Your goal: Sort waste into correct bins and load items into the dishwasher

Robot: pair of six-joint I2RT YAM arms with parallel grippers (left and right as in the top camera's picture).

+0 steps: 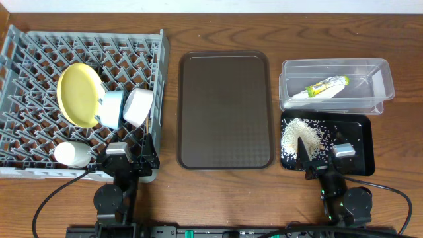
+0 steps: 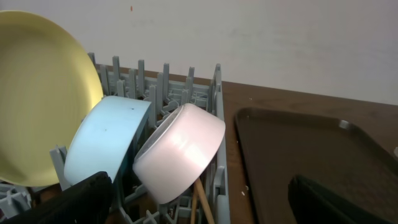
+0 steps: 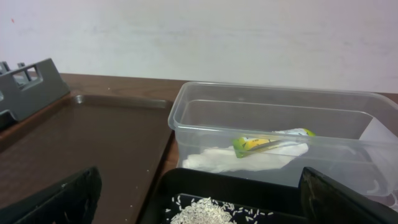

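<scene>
The grey-blue dishwasher rack (image 1: pixel 160 66) holds the yellow plate (image 1: pixel 79 94), light-blue bowl (image 1: pixel 112 109) and white bowl (image 1: pixel 137 107) standing on edge, and the white cup (image 1: pixel 71 154) lying near its front. Chopsticks (image 2: pixel 198 198) poke up under the white bowl (image 2: pixel 180 152). The clear tub (image 1: pixel 386 79) contains the green-and-yellow wrapper (image 1: pixel 327 86) and white napkin (image 3: pixel 217 158). Rice crumbs (image 1: pixel 301 135) lie in the black tray (image 1: pixel 367 142). My left gripper (image 1: pixel 129 153) hangs open over the rack's front right corner. My right gripper (image 1: pixel 324 155) is open over the black tray's front edge, empty.
A large dark-brown serving tray (image 1: pixel 225 109) lies between the rack and the two bins. Wooden table surface (image 1: pixel 225 198) runs along the front, where both arm bases and their cables sit.
</scene>
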